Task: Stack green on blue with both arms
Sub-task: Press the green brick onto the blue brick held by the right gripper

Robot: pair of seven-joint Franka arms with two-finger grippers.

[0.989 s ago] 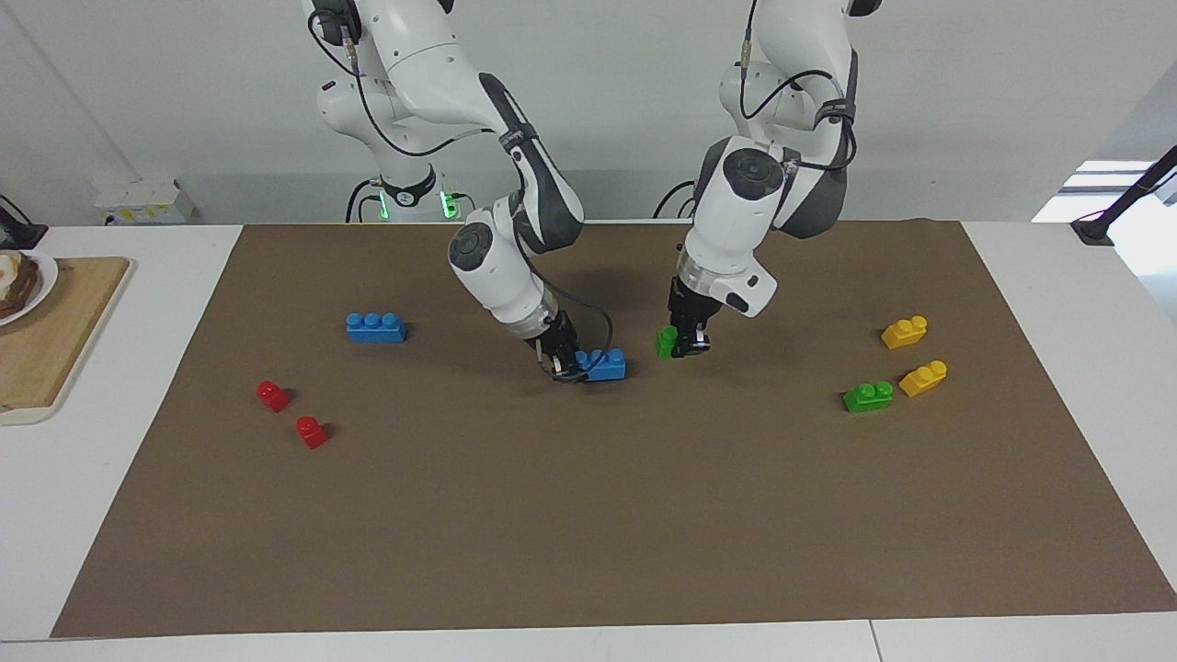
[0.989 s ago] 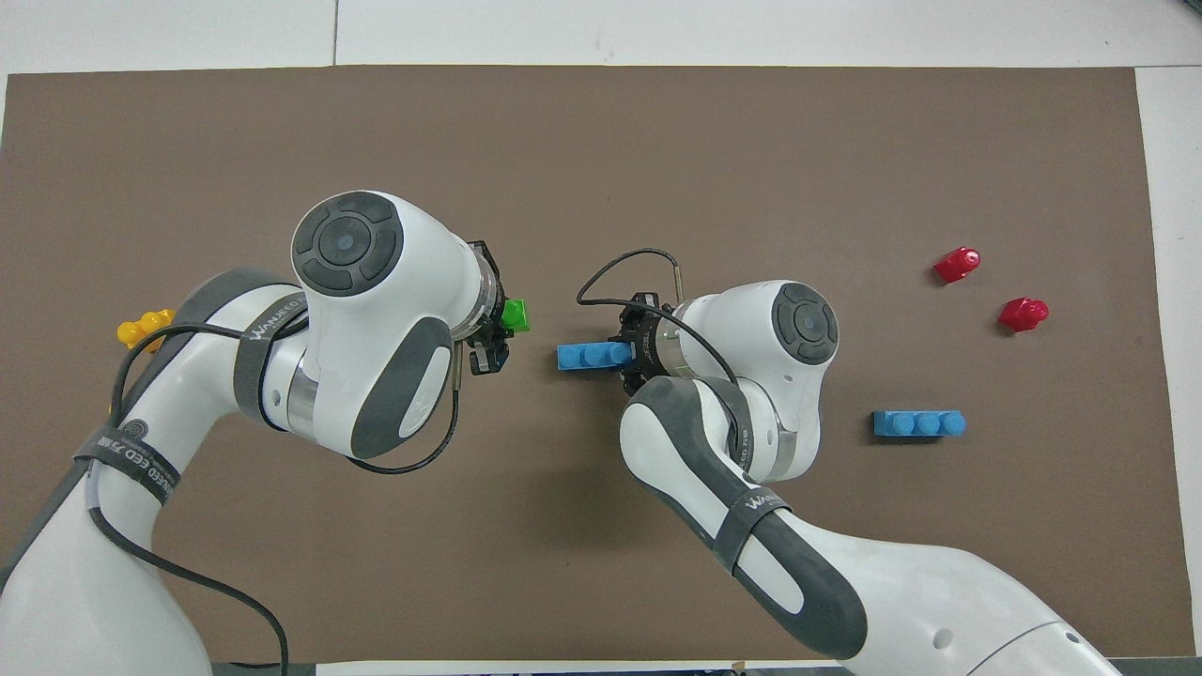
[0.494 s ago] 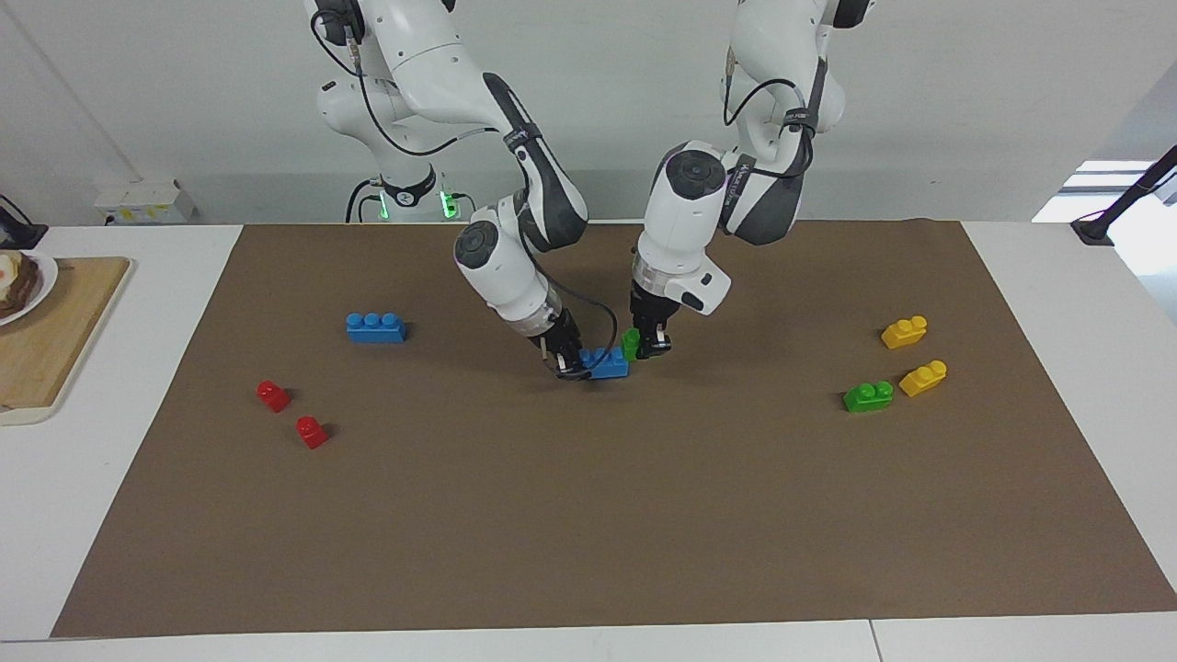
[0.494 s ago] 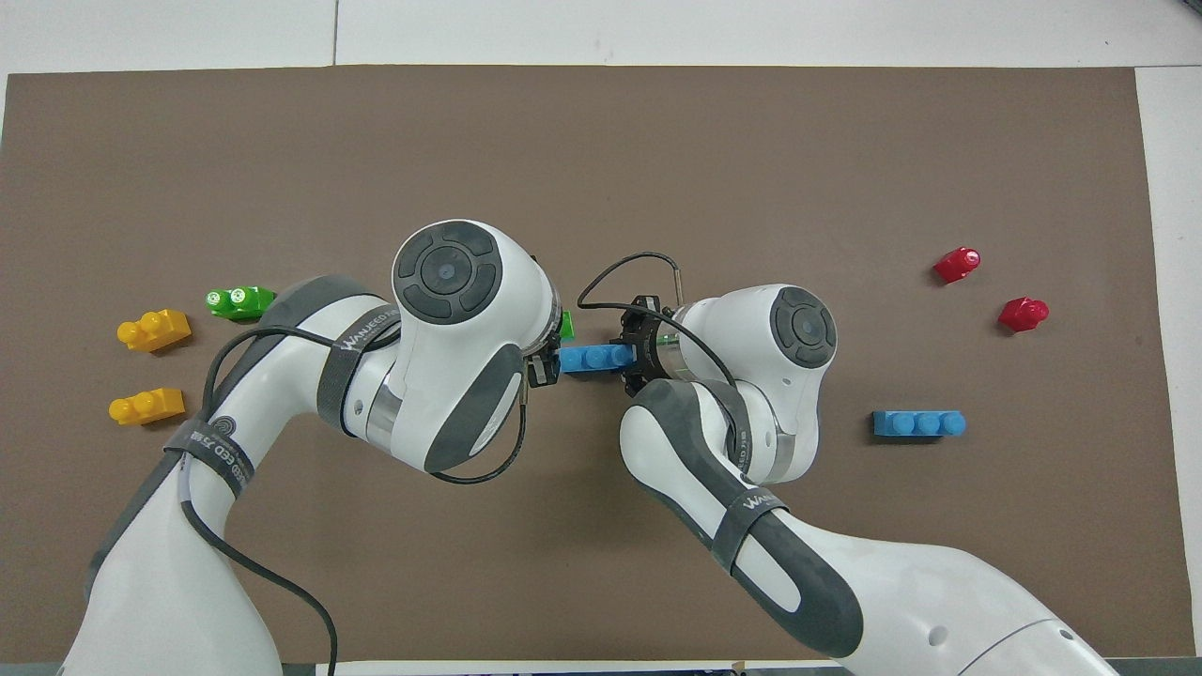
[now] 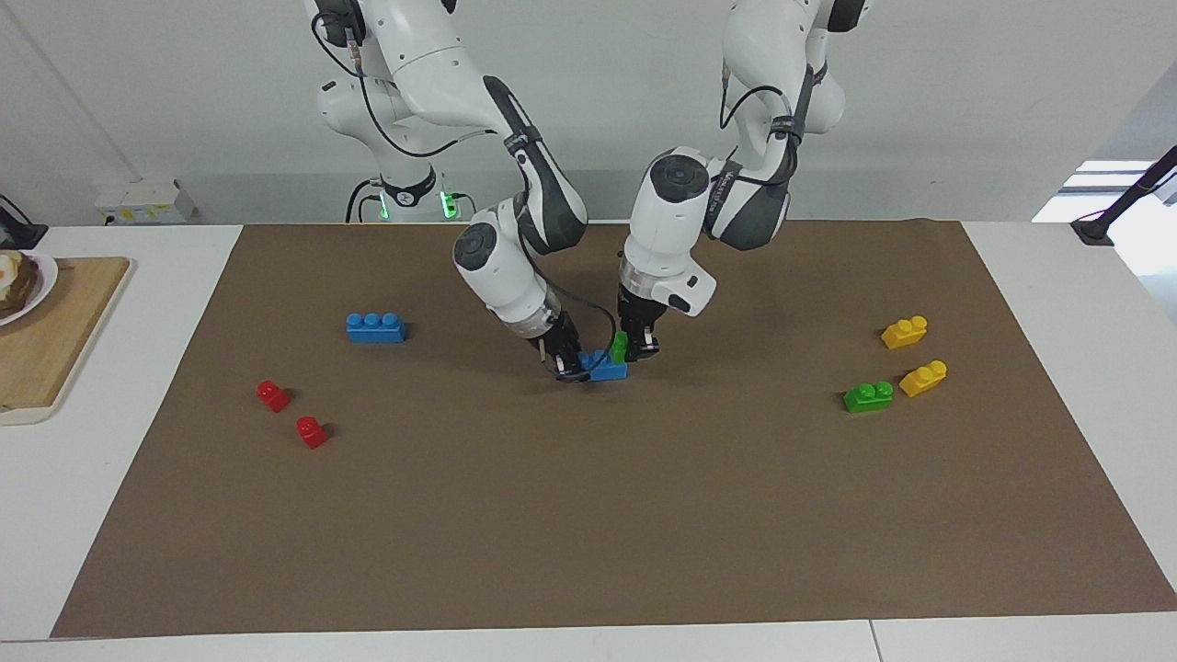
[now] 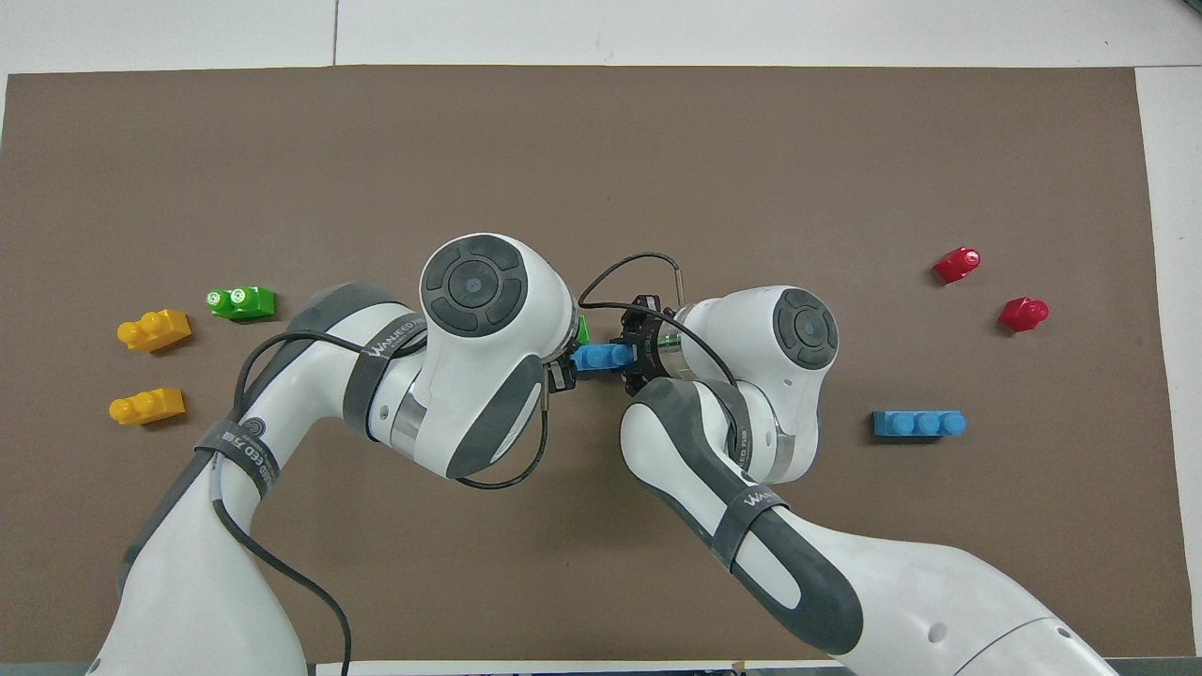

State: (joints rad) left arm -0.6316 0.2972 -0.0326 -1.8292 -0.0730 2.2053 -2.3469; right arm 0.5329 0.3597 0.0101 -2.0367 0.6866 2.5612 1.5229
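The green brick [image 5: 620, 346] is sitting in the left gripper [image 5: 636, 348], whose jaws are clamped on it, and it is being held above the blue brick [image 5: 605, 367] at that brick's end toward the left arm. From overhead only a sliver of the green brick [image 6: 582, 330] is showing past the left arm's wrist, not yet touching the blue brick [image 6: 597, 357]. The right gripper [image 5: 568, 366] is clamping the blue brick's other end, holding it low at the brown mat [image 5: 588, 515], near the middle of the tabletop and somewhat toward the robots' edge. Both arms are leaning in so that the two grippers are meeting just beside each other.

A second blue brick [image 5: 375, 327] is lying toward the right arm's end of the table, well apart from the grippers. Two red bricks [image 5: 273, 395] are lying closer to that end and toward the edge away from the robots. Toward the left arm's end, a second green brick [image 5: 868, 396] is lying just beside one of two yellow bricks [image 5: 922, 378], the other yellow one sitting a little closer to the robots' edge. A wooden board [image 5: 46, 340] with a plate [image 5: 37, 285] on it is sitting at the table's corner by the right arm.
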